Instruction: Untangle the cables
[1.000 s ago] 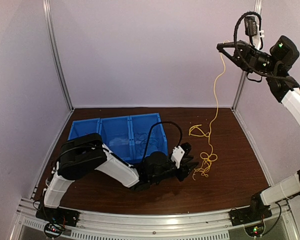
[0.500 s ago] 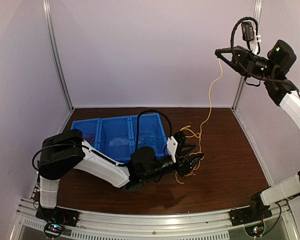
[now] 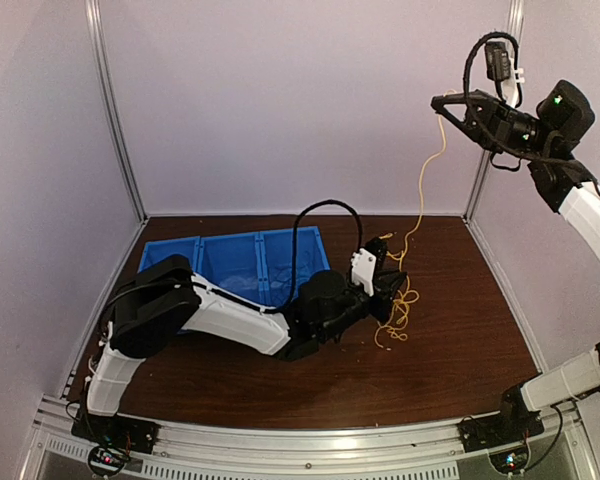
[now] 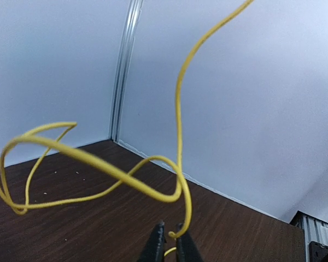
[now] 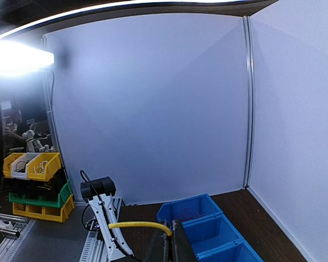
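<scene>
Pinching the yellow cable (image 4: 177, 109) in two places, both of my jaws are closed on it. My left gripper (image 4: 171, 241) sits low over the tabletop (image 3: 460, 350), tips nearly together with the strand caught between them. My right gripper (image 3: 440, 100) hangs high beside the corner post (image 3: 477, 190), clamped on the cable's upper end, which pokes out sideways in the right wrist view.

Between the two grips the cable runs as one thin, wavy line, slack and not taut. At the left jaws it springs into wide open loops. Below them is a loose bunch of yellow curls (image 3: 398, 322); I cannot tell whether it rests on the wood or hangs just above it.

A blue bin (image 3: 230, 262) with three compartments stands just left of my left wrist. Behind the left gripper the back wall (image 3: 300, 110) is near. From the curls, bare wood stretches to the right wall (image 3: 520, 280) and forward to the near rail (image 3: 310, 435).
</scene>
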Controlling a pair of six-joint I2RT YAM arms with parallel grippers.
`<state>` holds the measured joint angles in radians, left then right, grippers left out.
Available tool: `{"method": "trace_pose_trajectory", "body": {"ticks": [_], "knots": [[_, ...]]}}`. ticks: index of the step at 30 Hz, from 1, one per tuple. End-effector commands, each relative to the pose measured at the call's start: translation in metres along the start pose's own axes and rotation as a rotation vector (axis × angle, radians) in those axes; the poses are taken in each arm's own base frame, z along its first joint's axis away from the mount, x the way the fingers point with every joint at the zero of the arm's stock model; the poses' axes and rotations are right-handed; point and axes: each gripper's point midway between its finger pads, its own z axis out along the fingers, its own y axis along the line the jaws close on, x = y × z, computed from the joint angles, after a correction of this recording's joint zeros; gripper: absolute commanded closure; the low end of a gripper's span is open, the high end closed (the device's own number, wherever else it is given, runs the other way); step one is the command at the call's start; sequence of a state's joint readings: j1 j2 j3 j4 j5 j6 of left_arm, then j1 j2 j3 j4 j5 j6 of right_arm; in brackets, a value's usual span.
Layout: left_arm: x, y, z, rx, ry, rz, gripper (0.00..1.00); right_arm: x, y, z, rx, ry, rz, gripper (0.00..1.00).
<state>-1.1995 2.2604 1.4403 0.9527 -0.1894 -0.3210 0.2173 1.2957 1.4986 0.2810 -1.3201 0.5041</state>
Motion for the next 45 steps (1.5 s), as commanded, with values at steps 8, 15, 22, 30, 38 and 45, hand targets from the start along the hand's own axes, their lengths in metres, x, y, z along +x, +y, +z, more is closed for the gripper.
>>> {"method": "trace_pose_trajectory", "body": {"ticks": [8,15,22,30,38,45], "knots": [[0.027,-0.006,-0.034,0.115,0.01,0.058,1.0,-0.066,0.005,-0.025,0.029,-0.061,-0.151,1.0],[0.076,0.026,-0.108,0.028,0.21,0.063,1.0,-0.132,0.014,-0.055,0.114,-0.124,-0.314,1.0],[0.093,0.054,-0.178,-0.08,0.359,0.019,1.0,-0.14,0.001,-0.065,0.16,-0.159,-0.325,1.0],[0.068,0.069,-0.226,-0.151,0.446,0.083,1.0,-0.186,-0.008,-0.102,0.335,-0.215,-0.486,1.0],[0.074,0.085,-0.272,-0.212,0.504,0.073,1.0,-0.202,-0.032,-0.15,0.51,-0.277,-0.497,1.0],[0.079,0.093,-0.286,-0.241,0.531,0.086,1.0,-0.195,-0.045,-0.16,0.557,-0.279,-0.49,1.0]]}}
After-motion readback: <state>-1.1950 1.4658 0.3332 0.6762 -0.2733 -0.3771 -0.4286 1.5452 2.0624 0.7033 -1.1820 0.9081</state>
